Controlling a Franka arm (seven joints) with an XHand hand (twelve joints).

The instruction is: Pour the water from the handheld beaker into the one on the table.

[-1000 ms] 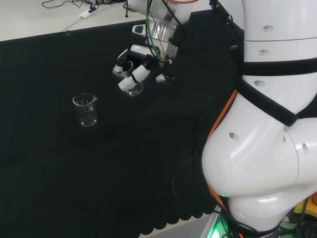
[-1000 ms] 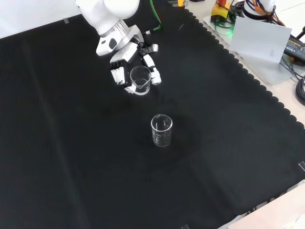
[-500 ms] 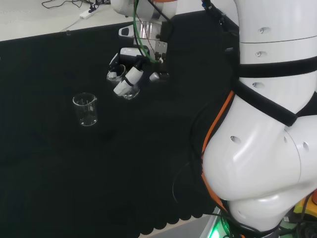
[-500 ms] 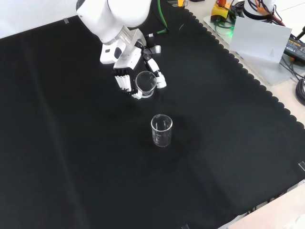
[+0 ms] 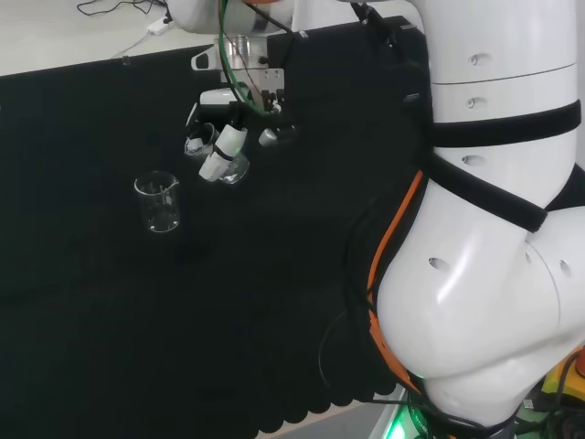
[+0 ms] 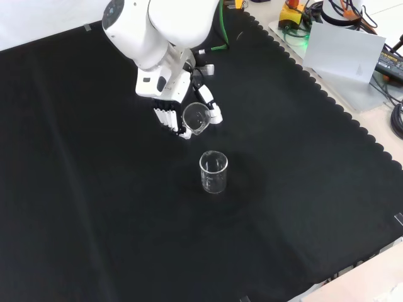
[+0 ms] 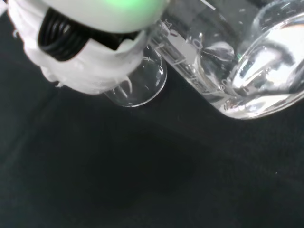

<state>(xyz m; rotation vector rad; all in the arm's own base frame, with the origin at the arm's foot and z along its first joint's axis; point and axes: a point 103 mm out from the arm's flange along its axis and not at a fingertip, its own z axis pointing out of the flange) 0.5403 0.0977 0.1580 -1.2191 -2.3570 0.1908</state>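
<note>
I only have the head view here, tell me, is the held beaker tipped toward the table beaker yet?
Observer: Yes. In the front view the held beaker is tilted, its mouth turned toward the table beaker.
Operator: Is it over the table beaker?
Observer: Not in the front view; it hangs above and to the left of it, with cloth showing between them.
Operator: Is there still water in it?
Observer: The wrist view shows liquid pooled in the held beaker's lower end.
Operator: And the grip?
Observer: The hand has its fingers curled round the beaker.
</note>
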